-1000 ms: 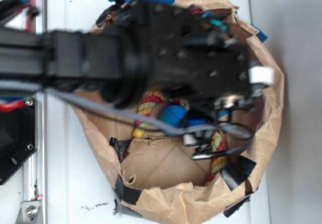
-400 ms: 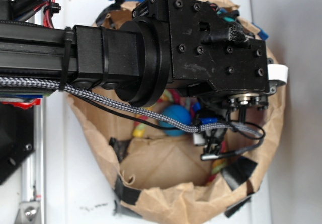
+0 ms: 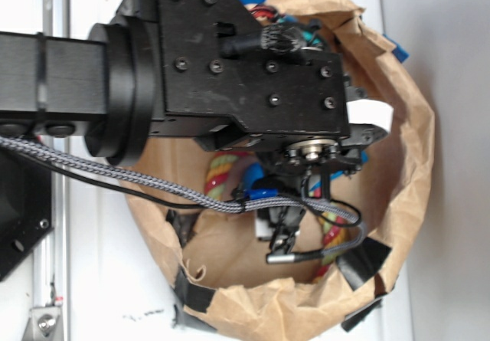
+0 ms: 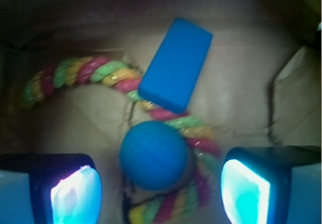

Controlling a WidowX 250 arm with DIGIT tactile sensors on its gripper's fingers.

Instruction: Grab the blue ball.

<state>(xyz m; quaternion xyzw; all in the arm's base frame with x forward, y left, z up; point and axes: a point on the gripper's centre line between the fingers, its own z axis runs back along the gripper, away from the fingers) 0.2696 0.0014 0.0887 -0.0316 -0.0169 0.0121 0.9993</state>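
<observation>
Wrist view: the blue ball (image 4: 154, 155) lies on the floor of a paper bag (image 4: 241, 68), between the wide-spread fingers (image 4: 75, 194) of the gripper (image 4: 160, 191) and touching neither. A multicoloured rope (image 4: 108, 75) passes just beside the ball at 2 o'clock. A blue block (image 4: 176, 64) lies across the rope at 12 o'clock. Exterior view: the arm (image 3: 230, 73) hides part of the ball; the bag rests on a white bench (image 3: 99, 280).

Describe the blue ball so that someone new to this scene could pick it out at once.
Look inside the crumpled brown paper bag, on its floor, where a multicoloured twisted rope curves across. The small round teal-blue rubbery ball rests against that rope, between the open claw tips. Unlike the flat rectangular blue block beyond it, it is a sphere.
</observation>
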